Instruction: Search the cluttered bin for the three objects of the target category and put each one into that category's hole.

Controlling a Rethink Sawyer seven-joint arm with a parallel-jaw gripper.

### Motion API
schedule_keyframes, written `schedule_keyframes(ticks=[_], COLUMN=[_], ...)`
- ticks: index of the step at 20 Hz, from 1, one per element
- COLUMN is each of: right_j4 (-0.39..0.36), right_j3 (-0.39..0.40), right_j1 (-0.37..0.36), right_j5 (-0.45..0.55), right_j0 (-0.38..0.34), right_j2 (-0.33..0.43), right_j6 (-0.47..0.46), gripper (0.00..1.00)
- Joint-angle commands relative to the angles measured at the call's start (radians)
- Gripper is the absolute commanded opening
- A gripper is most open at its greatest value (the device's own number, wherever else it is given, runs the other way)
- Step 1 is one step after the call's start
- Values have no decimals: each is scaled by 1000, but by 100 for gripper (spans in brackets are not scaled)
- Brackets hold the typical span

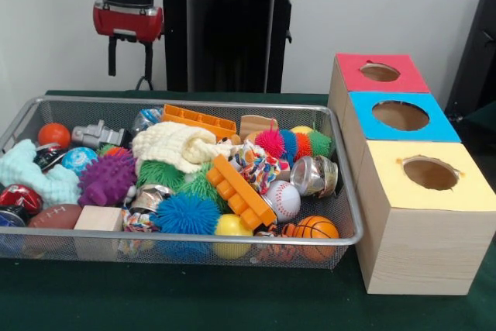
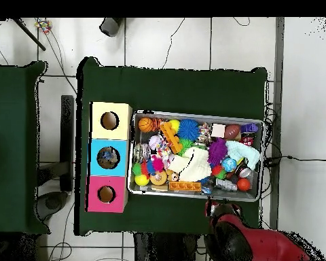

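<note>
My gripper [image 1: 129,58] hangs open and empty above the far left of a wire bin [image 1: 194,103], behind its rim. Seen from overhead, the gripper [image 2: 213,206] sits just outside the bin's [image 2: 196,113] lower edge. The bin is packed with toys: a baseball [image 1: 284,199], a basketball [image 1: 315,229], a small orange ball [image 1: 54,134], a football [image 1: 56,215], blue [image 1: 184,215] and purple [image 1: 107,180] spiky balls, orange bricks [image 1: 239,191] and a cream knit cloth [image 1: 177,145]. Beside the bin stand a red box [image 1: 411,79], a blue box [image 1: 442,125] and a yellow box [image 1: 465,191], each with a round hole on top.
A wooden block [image 1: 98,218], a shiny can [image 1: 314,176], a grey toy [image 1: 97,136] and a pale blue cloth [image 1: 31,176] also lie in the bin. Green cloth [image 1: 194,300] covers the table. In the overhead view the boxes [image 2: 98,129] line the bin's left side.
</note>
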Motion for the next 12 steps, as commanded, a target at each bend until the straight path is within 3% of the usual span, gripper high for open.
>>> schedule_keyframes(ticks=[1,6,12], right_j4=[42,36,22], right_j3=[-129,-122,-123], right_j1=[45,76,103], right_j5=[114,81,67], right_j0=[51,99,105], right_j2=[27,7,17], right_j6=[64,87,73], gripper=[100,100,100])
